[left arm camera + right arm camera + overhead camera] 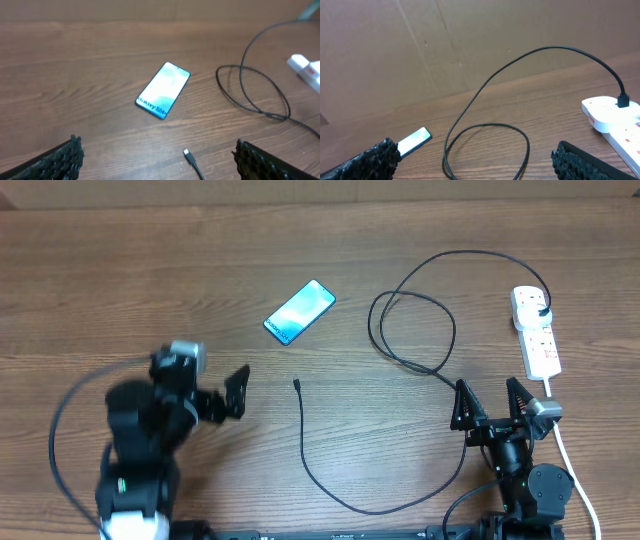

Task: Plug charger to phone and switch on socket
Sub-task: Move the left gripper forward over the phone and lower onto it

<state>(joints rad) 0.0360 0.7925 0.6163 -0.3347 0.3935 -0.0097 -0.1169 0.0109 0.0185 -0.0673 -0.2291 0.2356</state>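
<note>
Between phone [299, 311] and socket [536, 330], charger [302, 420] cable loops.

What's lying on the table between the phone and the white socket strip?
Only the charger, its black cable lying in loops; the overhead view shows it.

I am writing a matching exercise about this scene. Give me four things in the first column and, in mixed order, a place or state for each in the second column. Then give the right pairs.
Column 1
1. phone
2. charger's connector tip
3. charger's plug
4. right claw

Column 2
A. open, holding nothing
B. sitting in an outlet near the far end of the socket
C. flat on the table, screen up
D. loose on the table, between the phone and the robot

Pairs: 1-C, 2-D, 3-B, 4-A
</note>
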